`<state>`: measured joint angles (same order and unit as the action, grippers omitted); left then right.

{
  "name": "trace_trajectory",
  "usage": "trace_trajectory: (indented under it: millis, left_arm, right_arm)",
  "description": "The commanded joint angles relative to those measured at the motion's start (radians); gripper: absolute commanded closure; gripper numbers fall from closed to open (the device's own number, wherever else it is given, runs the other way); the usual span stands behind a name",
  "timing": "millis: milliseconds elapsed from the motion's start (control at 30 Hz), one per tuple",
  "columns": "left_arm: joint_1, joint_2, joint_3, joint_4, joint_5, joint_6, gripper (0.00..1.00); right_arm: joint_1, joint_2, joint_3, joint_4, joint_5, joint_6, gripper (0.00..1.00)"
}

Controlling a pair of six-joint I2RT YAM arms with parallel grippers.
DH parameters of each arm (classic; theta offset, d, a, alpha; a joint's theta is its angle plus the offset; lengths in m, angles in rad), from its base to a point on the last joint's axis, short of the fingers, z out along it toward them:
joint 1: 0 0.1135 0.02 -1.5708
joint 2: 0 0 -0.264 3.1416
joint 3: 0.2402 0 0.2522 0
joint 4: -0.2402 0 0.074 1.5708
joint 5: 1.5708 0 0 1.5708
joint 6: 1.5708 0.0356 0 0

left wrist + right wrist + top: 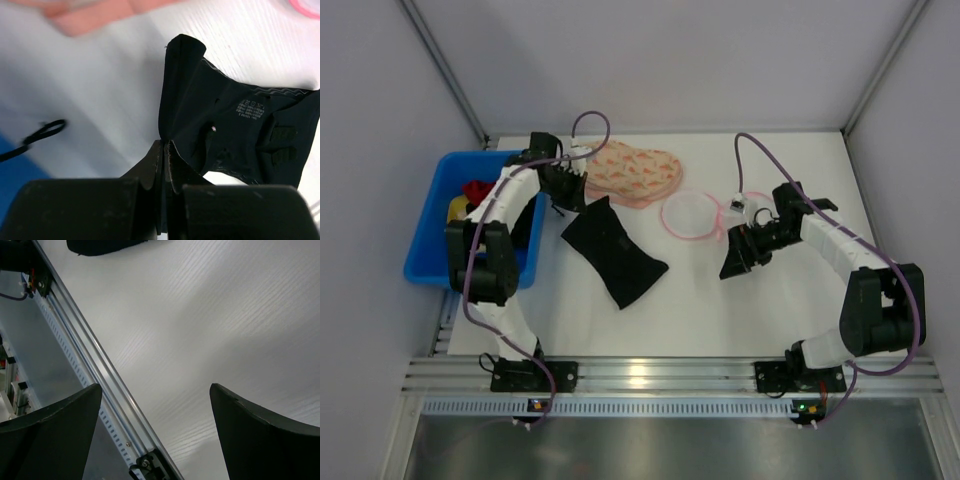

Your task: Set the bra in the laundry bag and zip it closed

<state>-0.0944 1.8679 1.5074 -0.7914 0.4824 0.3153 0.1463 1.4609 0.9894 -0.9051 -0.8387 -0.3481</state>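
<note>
Left wrist view: our left gripper [163,150] pinches the bra [235,135] by its edge. It lies slanting on the surface [720,300], just left of the laundry bag [691,214]. Our right gripper [155,390] is spread wide.

Open table [720,300] separates bra [613,250] from laundry bag [692,213].

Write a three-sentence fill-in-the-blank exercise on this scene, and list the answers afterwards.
1. The left gripper is shut on an edge of the bra, whose fabric is ____ in colour.
2. The right gripper is ____, with nothing between its fingers.
3. The laundry bag is round white mesh with a ____ rim.

Missing words: black; open; pink.
</note>
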Motion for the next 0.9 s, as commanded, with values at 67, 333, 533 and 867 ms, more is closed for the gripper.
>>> trace_trajectory:
  millis: [67,333,533,867]
  left_arm:
    - [-0.077,-0.202,-0.032,0.159,-0.371,0.008,1.00]
    - [-0.382,-0.300,-0.182,0.221,-0.802,-0.034,1.00]
    - [-0.571,-0.296,-0.352,0.284,-0.981,-0.140,1.00]
    - [-0.673,-0.237,-0.438,0.316,-0.895,-0.225,0.94]
  right_arm:
    - [-0.005,-0.013,0.041,0.021,-0.020,-0.011,0.10]
    - [-0.005,-0.014,0.032,0.032,-0.020,-0.009,0.10]
    - [-0.005,-0.025,0.025,0.034,-0.019,-0.009,0.10]
    - [-0.005,-0.022,0.014,0.034,-0.016,-0.012,0.10]
